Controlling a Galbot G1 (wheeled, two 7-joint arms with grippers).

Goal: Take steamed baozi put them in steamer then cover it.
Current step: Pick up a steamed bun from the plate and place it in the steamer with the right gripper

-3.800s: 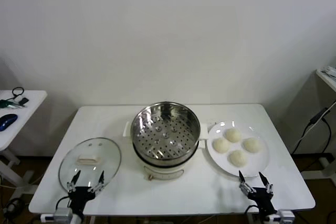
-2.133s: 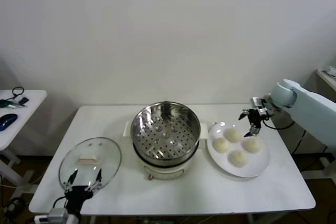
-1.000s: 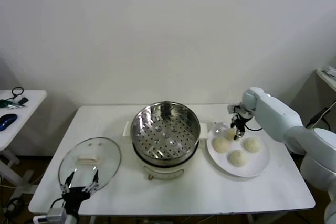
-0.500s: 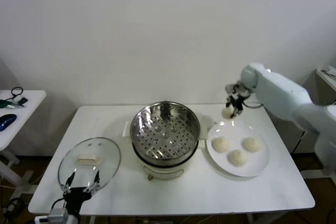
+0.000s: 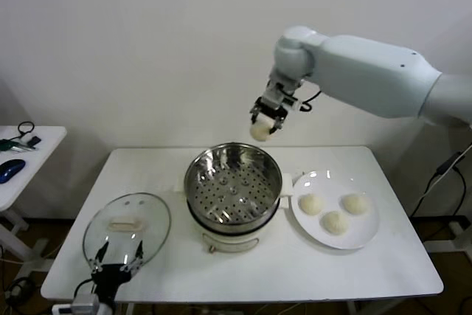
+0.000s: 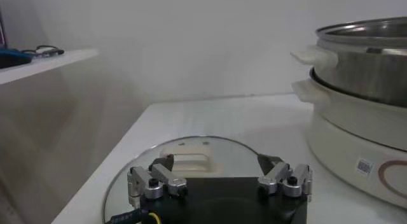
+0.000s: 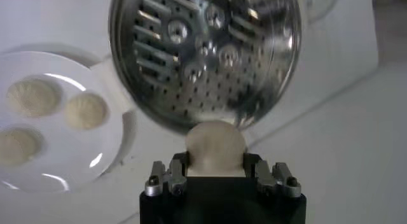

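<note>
While one baozi point(image 5: 259, 130) is carried high above the far rim of the steamer point(image 5: 233, 188), clamped in the right gripper point(image 5: 265, 122), three more buns are seen from the head view on the white plate point(image 5: 365, 235) just beside the pot. The cover point(image 5: 126, 229) lies flat on the table point(image 5: 310, 271) at the left, with the left gripper point(image 5: 118, 262) parked at its near edge.

From the left wrist view, that gripper's jaws are seen spread wide, nothing held, with the cover's handle point(image 6: 188, 160) between and beyond them.

From the right wrist view, the bun point(image 7: 215, 146) is shown pinched at its sides over the perforated tray point(image 7: 203, 50). It is judged light, soft and easily dented, so a gentle side grip is called for.
</note>
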